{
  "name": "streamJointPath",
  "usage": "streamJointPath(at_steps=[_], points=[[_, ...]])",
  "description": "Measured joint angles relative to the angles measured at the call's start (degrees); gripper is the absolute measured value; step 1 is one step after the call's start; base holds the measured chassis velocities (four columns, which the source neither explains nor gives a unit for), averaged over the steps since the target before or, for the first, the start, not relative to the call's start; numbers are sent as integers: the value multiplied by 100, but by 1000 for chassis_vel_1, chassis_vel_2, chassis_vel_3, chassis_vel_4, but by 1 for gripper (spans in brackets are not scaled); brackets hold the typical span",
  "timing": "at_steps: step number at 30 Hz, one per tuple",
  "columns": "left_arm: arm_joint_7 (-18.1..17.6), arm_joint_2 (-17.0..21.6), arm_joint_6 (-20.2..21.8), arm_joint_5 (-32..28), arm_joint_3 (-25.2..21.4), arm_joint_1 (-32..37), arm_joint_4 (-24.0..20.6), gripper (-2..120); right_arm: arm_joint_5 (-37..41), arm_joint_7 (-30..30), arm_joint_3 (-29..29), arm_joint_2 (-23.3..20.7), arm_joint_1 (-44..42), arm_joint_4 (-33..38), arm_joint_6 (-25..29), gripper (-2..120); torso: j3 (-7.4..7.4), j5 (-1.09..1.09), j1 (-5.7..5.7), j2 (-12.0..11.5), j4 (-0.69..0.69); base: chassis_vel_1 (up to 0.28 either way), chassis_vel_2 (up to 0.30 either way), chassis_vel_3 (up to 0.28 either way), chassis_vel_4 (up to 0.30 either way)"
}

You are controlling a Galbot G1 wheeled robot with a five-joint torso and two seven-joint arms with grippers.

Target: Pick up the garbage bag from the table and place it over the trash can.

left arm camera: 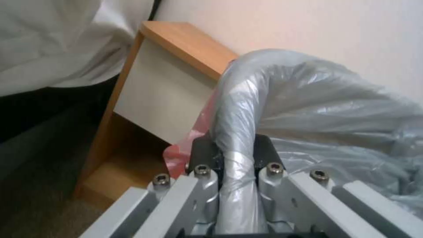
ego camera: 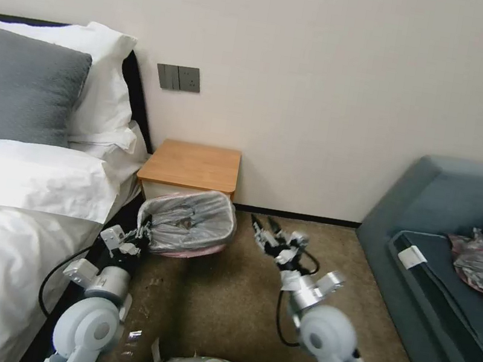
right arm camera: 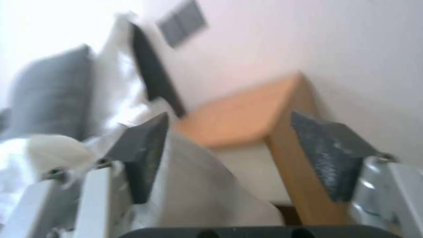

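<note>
The left gripper (left arm camera: 232, 155) pinches the bag-covered rim of the small rounded bin (ego camera: 197, 250), lined by the crinkly grey pink-edged plastic bag (ego camera: 189, 219). Right gripper (ego camera: 263, 226) hangs open (empty) beside it. Behind stands the orange-brown wooden nightstand (ego camera: 192, 165).

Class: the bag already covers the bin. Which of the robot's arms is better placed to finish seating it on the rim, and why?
Probably the left. The left pincer is shut on the garbage bag at the trash can rim, while the right pincer hangs open beside it, holding nothing.
</note>
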Motion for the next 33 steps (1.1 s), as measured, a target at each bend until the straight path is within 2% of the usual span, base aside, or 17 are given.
streamJointPath(at_steps=[2, 4, 5, 6, 8, 11, 13, 15, 17, 19, 21, 22, 24, 25, 29, 31, 33], points=[[29, 20, -15, 132, 40, 0, 18, 5, 106, 30, -6, -182, 155, 136, -78, 80, 0, 1, 0, 0, 0, 0, 0, 0, 0], [66, 73, -44, 439, 141, 0, 62, 5, 289, -10, -100, -623, 573, 317, -327, 90, 0, 1, 0, 0, 1, 0, 0, 0, 0], [66, 73, -44, 439, 141, 0, 62, 5, 289, -10, -100, -623, 573, 317, -327, 90, 0, 1, 0, 0, 1, 0, 0, 0, 0], [74, 107, -52, 545, 205, -6, 79, 5, 378, -58, -177, -843, 786, 350, -476, 95, 0, 1, 0, 0, 2, 0, 0, 0, 0], [144, 173, -96, 927, 429, -24, 147, 5, 679, -186, -714, -1592, 1783, 272, -956, 100, 0, -2, 0, 0, 1, 0, 0, 0, 0], [223, 185, -153, 1133, 515, -7, 170, 5, 781, -251, -1235, -1835, 2492, 160, -1231, 99, 0, 2, 0, 0, -1, 0, 0, 0, 0], [271, 192, -177, 1311, 654, 29, 165, 5, 851, -239, -2402, -1984, 3866, -33, -1439, 90, 1, -3, 0, 0, 5, 0, 0, 0, 0], [272, 192, -177, 1332, 668, 30, 164, 5, 853, -226, -2591, -1975, 4046, -60, -1468, 88, 1, -2, 0, 0, 5, 0, 0, 0, 0], [329, 198, -196, 1502, 728, 30, 161, 5, 783, -200, -3372, -1865, 4746, -209, -1577, 77, 0, -1, 0, 0, 2, 0, 0, 0, 0], [354, 204, -203, 1561, 739, 31, 161, 5, 686, -211, -3591, -1825, 4922, -268, -1606, 73, 0, -1, 0, 0, 1, 0, 0, 0, 0], [393, 210, -214, 1684, 753, 36, 162, 5, 377, -347, -4173, -1708, 5441, -400, -1733, 63, 1, 0, 0, 0, 0, 0, 0, 0, 0], [393, 210, -214, 1684, 753, 36, 162, 5, 377, -347, -4173, -1708, 5441, -400, -1733, 63, 1, 0, 0, 0, 0, 0, 0, 0, 0], [422, 203, -225, 1772, 754, 47, 162, 5, 123, -528, -4660, -1609, 5882, -488, -1905, 52, 0, -1, 0, 0, 2, 0, 0, 0, 0], [422, 203, -225, 1772, 754, 47, 162, 5, 123, -528, -4660, -1609, 5882, -488, -1905, 52, 0, -1, 0, 0, 2, 0, 0, 0, 0], [440, 190, -240, 1838, 749, 61, 154, 5, -171, -692, -4941, -1528, 6129, -588, -2069, 39, 1, -1, 0, 0, 1, 0, 0, 0, 0], [481, 188, -266, 1920, 731, 87, 114, 5, -488, -905, -5202, -1477, 6316, -694, -2280, 26, 0, -1, 0, 0, 1, 0, 0, 0, 0], [495, 189, -275, 1944, 728, 94, 108, 5, -577, -976, -5257, -1474, 6344, -726, -2316, 22, 1, -1, 0, 0, 1, 0, 0, 0, 0]])
